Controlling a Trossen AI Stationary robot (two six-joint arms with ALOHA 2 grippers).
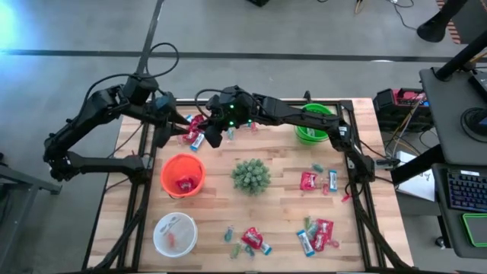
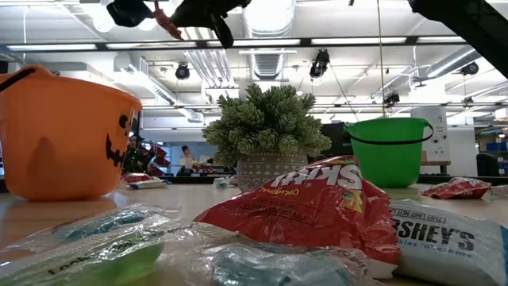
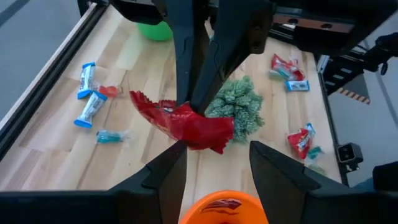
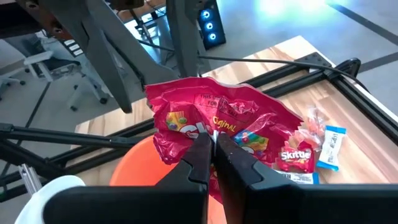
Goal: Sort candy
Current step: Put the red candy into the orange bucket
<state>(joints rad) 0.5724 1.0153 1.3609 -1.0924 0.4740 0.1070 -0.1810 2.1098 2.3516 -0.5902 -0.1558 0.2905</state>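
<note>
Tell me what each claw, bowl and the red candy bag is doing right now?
Right gripper: shut on the red packet.
Red packet: held up in the air.
Left gripper: open, empty.
Orange bowl: upright, red candy inside.
Green bowl: upright.
White bowl: upright, a few candies inside.

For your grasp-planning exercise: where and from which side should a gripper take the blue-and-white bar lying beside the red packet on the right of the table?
Grip the blue-and-white bar across its narrow width at mid-length, coming straight down from above. It lies flat and long, with the red packet close alongside, so a low side approach looks blocked.
</note>
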